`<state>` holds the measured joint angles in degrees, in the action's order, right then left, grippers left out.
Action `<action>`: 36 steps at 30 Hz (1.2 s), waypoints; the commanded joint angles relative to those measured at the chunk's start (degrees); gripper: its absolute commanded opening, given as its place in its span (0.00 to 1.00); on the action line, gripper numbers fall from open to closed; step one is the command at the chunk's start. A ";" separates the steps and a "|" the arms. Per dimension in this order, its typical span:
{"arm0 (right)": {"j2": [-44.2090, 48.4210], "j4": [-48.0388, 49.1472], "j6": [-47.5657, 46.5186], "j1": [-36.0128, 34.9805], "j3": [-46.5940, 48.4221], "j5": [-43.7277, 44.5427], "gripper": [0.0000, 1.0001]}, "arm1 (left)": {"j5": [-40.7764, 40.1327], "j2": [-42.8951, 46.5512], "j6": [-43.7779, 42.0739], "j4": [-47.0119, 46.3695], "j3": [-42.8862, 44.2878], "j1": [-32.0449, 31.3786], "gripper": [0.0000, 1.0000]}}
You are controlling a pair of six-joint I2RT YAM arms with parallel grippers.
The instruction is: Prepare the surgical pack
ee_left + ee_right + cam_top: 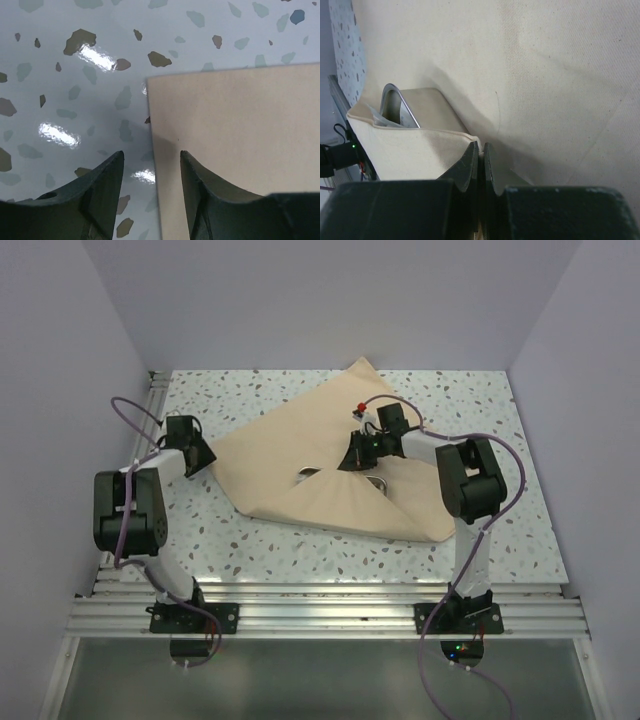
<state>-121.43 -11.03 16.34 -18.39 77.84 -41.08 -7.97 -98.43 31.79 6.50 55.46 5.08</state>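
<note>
My two arms are bolted at the near edge of the worktop (300, 550). Each one goes up from its base, bends at a big black elbow, and then reaches toward the far side.

My left arm leans out to the left. Its front part points far and to the right, low over the worktop. My left gripper (205, 460) (151, 155) is open about half way and holds nothing. It sits right at the left corner of the tan cloth (290, 440). In the left wrist view the straight edge of the cloth (240, 130) runs under the gap. One finger is over the cloth and the other is over the speckled top (75, 75).

My right arm stands tall on the right side. Its front part bends back to the left and tips down over the middle of the cloth. My right gripper (357, 454) (480, 146) is shut tight on the tan cloth (545, 75). It pinches a folded edge and holds it up a little.

Under that lifted fold is the small steel tray (308, 474) (395, 102). Only its shiny rim peeks out. Something pale is inside it, but I cannot tell what.

The cloth covers the middle and right of the worktop. One corner points to the near right. Another corner points to the far wall.
</note>
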 commanded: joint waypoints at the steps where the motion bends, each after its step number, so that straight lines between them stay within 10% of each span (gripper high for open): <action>1: -3.99 -6.11 -2.80 -1.38 -4.19 6.01 0.00 | 3.30 -3.07 -0.50 -4.39 3.94 1.16 0.52; 12: -3.29 -5.23 -2.54 -1.47 -4.63 4.78 0.00 | 7.44 -10.54 1.16 -3.86 6.85 3.00 0.47; 36: -1.71 -4.27 -2.28 -1.47 -5.86 3.82 0.00 | 7.53 -12.76 -0.06 -3.34 7.29 3.36 0.00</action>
<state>-120.77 -7.90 16.95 -18.41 75.46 -42.98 1.50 -110.15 34.85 -0.64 63.24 9.52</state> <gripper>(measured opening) 0.036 0.013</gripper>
